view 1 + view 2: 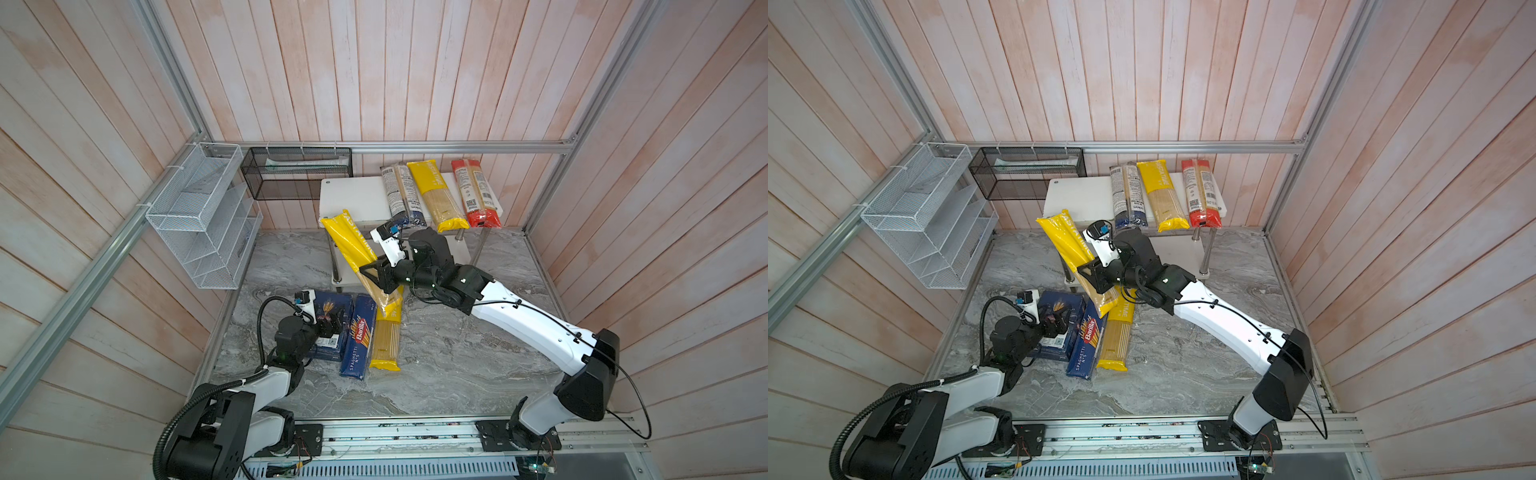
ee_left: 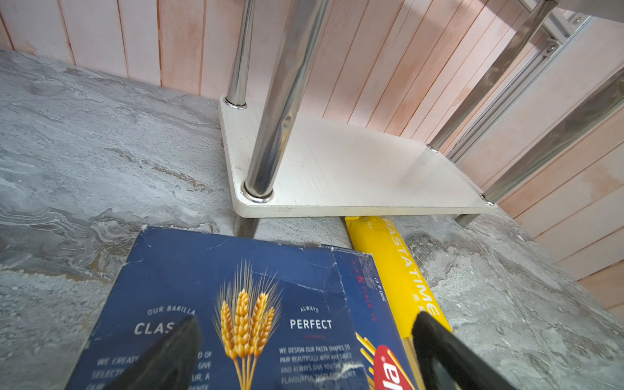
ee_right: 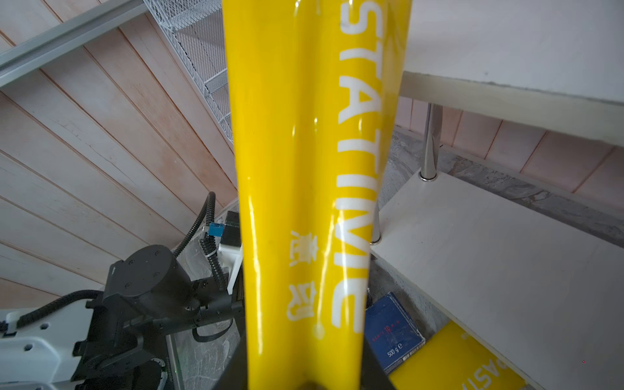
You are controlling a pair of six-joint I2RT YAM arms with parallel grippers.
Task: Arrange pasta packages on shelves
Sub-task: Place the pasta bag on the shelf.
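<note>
Aloft, right gripper (image 1: 375, 277) clamps yellow bag (image 1: 348, 240) beside bare end of top shelf (image 1: 353, 199); left gripper (image 2: 307, 322) gapes

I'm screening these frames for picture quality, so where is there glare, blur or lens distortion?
In both top views: even light, wall planks fan outward from the wide lens. Left wrist view: chrome post mirrors the room; fingers of the left tool are soft. Right wrist view: held yellow bag shows white glare streaks and fills the middle.

The marble table (image 1: 457, 365) bears the white rack (image 1: 353, 195) and 3 packs (image 1: 357, 332); its top board holds 3 bags (image 1: 436, 195).
</note>
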